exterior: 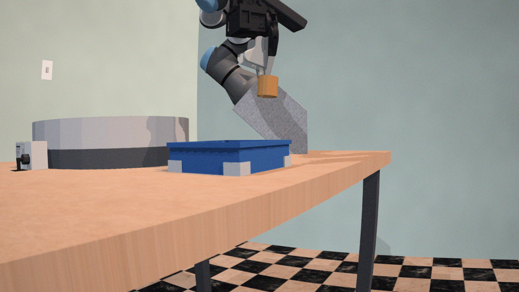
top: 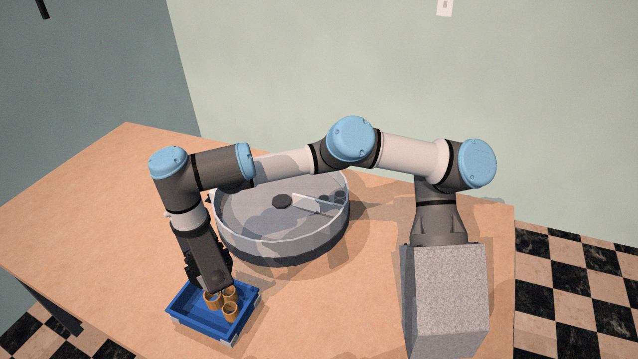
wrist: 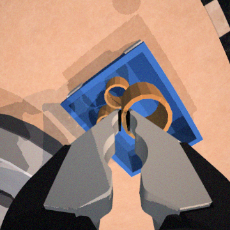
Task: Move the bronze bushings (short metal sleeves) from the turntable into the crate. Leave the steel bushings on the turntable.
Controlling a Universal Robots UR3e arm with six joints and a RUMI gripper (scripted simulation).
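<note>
My gripper is shut on the wall of a bronze bushing, which hangs upright high above the blue crate. In the top view the gripper's housing hides the fingertips. Inside the crate stand two more bronze bushings, one bushing near its side and another bushing partly hidden by a finger in the wrist view. The turntable holds several dark steel bushings beside a divider at its right. No bronze bushing shows on its visible part.
The turntable's raised wall stands close behind the crate, under the forearm. A light divider crosses its right part. A small control box stands beside it. The arm stands on a grey stone block at the right.
</note>
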